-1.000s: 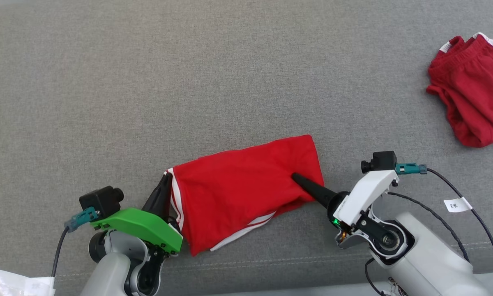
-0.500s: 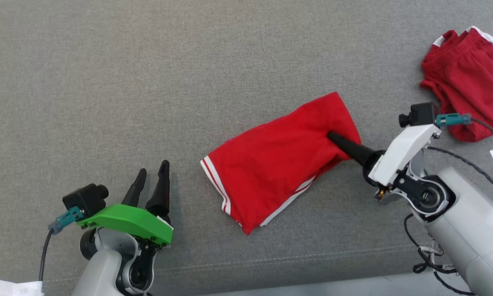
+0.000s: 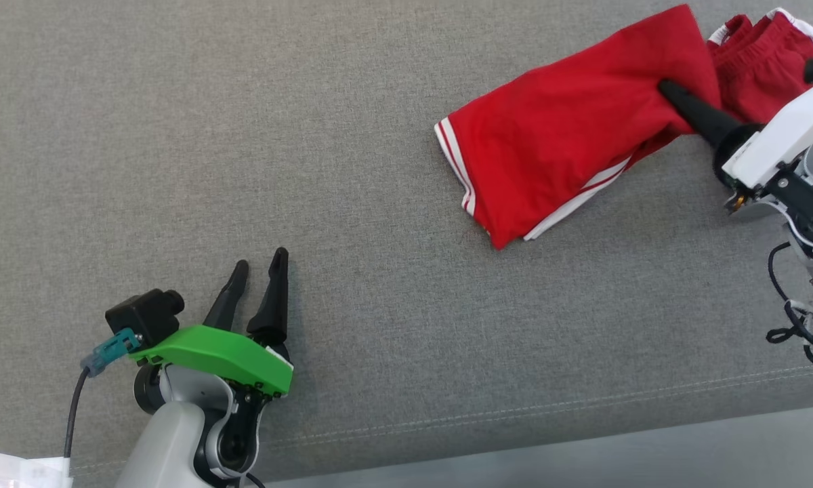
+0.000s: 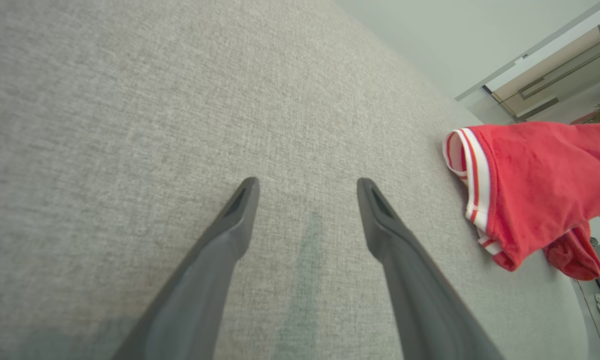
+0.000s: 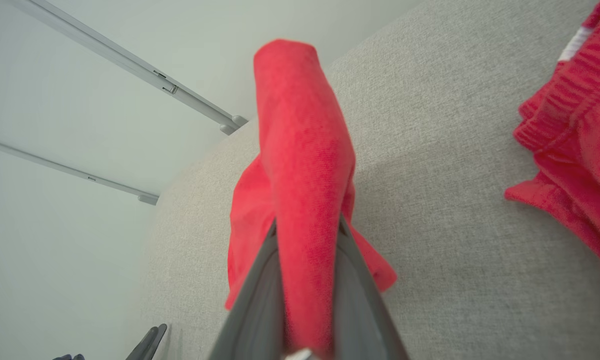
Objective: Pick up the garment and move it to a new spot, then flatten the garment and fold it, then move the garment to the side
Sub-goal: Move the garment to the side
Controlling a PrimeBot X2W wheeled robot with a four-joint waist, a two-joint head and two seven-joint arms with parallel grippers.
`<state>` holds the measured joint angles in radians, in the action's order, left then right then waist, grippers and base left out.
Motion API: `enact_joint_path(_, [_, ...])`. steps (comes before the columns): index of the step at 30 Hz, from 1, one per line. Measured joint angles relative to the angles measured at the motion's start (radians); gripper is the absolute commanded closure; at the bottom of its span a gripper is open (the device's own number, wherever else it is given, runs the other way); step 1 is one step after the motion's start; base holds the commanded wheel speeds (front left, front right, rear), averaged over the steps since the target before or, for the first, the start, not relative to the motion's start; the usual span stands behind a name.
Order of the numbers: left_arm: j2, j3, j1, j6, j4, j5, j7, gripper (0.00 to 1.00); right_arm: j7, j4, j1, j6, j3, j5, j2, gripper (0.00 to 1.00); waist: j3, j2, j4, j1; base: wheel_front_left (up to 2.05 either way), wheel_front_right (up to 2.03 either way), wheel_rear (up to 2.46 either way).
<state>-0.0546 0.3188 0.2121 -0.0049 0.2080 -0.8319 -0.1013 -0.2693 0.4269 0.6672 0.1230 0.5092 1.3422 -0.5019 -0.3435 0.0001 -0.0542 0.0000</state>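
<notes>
The right gripper (image 3: pixel 665 88) pinches folded red shorts (image 3: pixel 555 135) near the far right corner of the grey fabric surface (image 3: pixel 244 135), beside a crumpled red garment (image 3: pixel 759 68). The left gripper (image 3: pixel 261 261) hovers near the front edge, fingers spread apart.

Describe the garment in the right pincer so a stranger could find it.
On the grey fabric surface, look far right for two red garments. Take the flat, folded red cloth garment with white-striped hem, clamped in the right pincer; the crumpled red garment beside it lies free.
</notes>
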Motion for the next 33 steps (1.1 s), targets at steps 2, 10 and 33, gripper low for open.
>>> enact_joint_path(2, [-0.007, -0.002, 0.0, 0.006, -0.006, 0.001, 0.001, 0.0, 0.001, 0.008, 0.021, 0.0, -0.013, 0.0, -0.005, 1.0, -0.013, 0.0, -0.004, 0.0, 0.0, 0.0, 0.0])
enact_joint_path(10, [-0.022, -0.009, 0.0, 0.012, -0.024, 0.001, 0.001, 0.0, 0.018, 0.014, 0.054, 0.0, -0.034, 0.001, -0.016, 1.0, -0.032, 0.0, -0.039, 0.0, 0.0, 0.0, 0.0])
enact_joint_path(33, [-0.07, -0.009, -0.008, 0.059, -0.095, 0.043, 0.049, 0.0, 0.204, 0.077, 0.01, 0.0, -0.158, 0.06, -0.008, 1.0, -0.041, 0.0, -0.235, 0.0, 0.0, 0.0, 0.0])
